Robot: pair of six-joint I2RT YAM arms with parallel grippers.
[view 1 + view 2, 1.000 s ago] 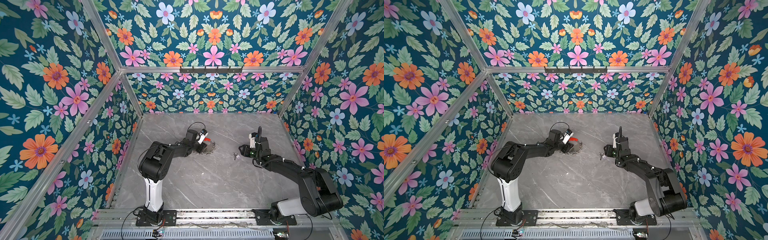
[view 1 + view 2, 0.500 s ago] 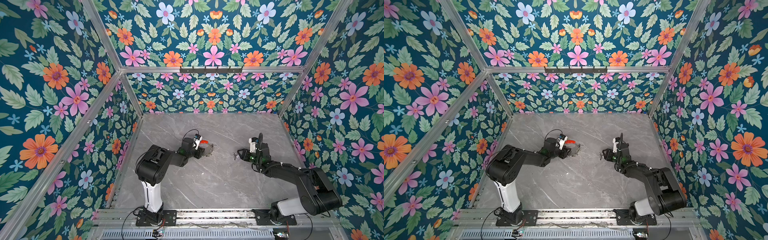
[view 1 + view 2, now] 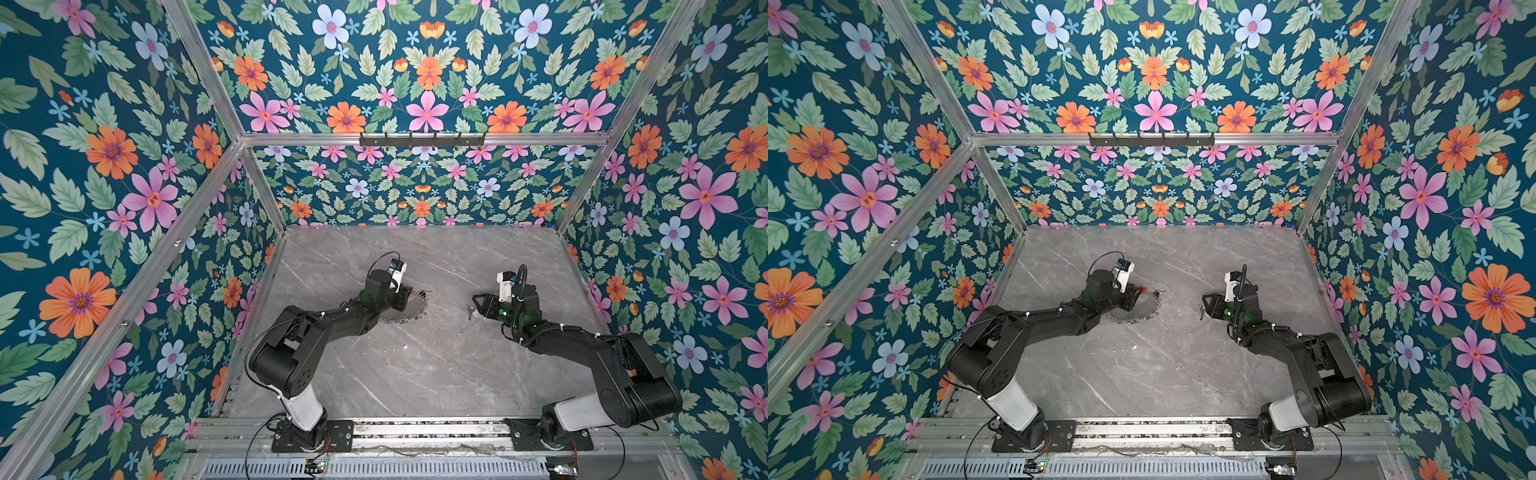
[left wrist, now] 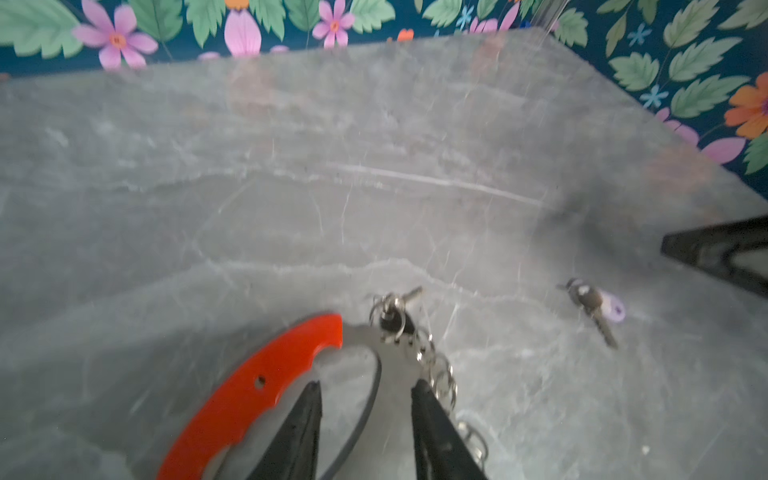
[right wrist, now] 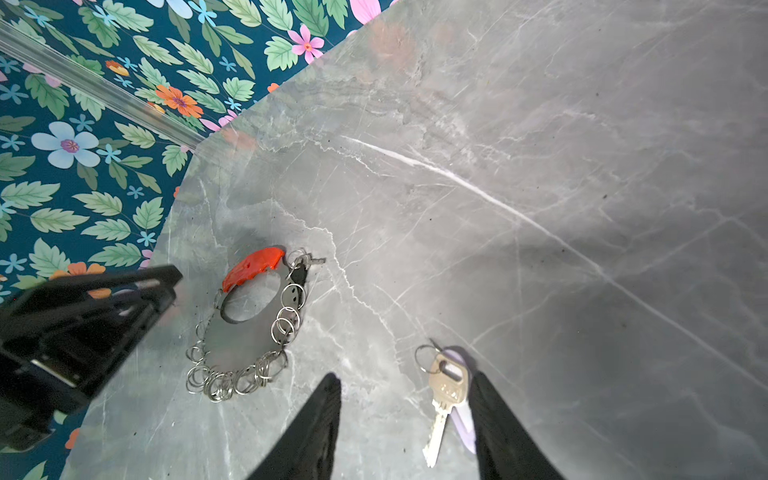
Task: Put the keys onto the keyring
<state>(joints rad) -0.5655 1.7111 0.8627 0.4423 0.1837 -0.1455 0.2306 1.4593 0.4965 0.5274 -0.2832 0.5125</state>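
The keyring lies flat on the marble, a loop with a red curved section and several silver rings. A small key with a dark head hangs on it. My left gripper is open low over the loop, its thin dark band between the fingers. A loose silver key on a lavender tag lies to the right. My right gripper is open above and beside this key, which lies close to one finger.
Grey marble tabletop enclosed by floral walls. A metal rail with both arm bases runs along the front edge. A black hook bar hangs on the back wall. The two grippers face each other near the table's middle.
My left gripper has risen over the keyring and its jaws have narrowed. The ring chain now lies spread out nearer the front. My right gripper has crept slightly toward the loose key.
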